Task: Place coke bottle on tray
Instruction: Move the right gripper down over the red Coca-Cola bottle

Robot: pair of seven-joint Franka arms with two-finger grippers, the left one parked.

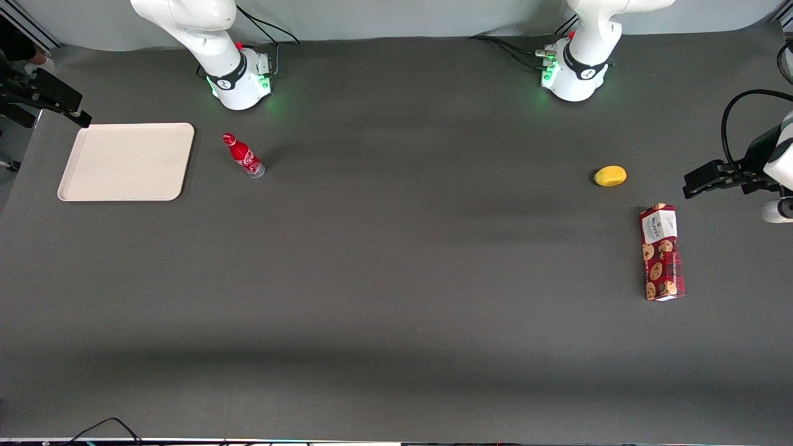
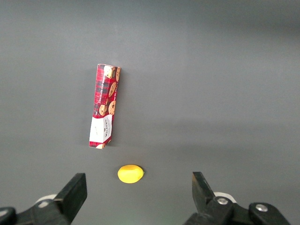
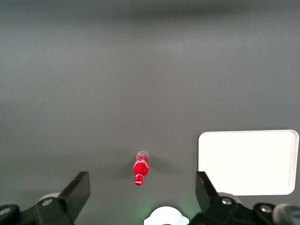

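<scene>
Looking across the dark worktop [image 1: 396,279], we find the bottle [image 1: 243,155] standing upright on bare cloth, just beside the tray [image 1: 126,161] but apart from it, with a strip of worktop between the bottle and the tray's nearest rounded edge. Our claw [image 3: 143,190] hangs high over the working arm's end of the worktop, close to the tray's outer edge in the front view; its fingers [image 3: 78,190] stand wide apart and hold nothing. From the wrist we see the bottle [image 3: 140,168] between the spread fingers and well below them, the tray [image 3: 247,161] alongside it. Nothing lies on the tray. Toward the parked arm's end lie a lemon [image 1: 609,176] and a cookie box [image 1: 661,252], well apart from the bottle, with wide open worktop between.
</scene>
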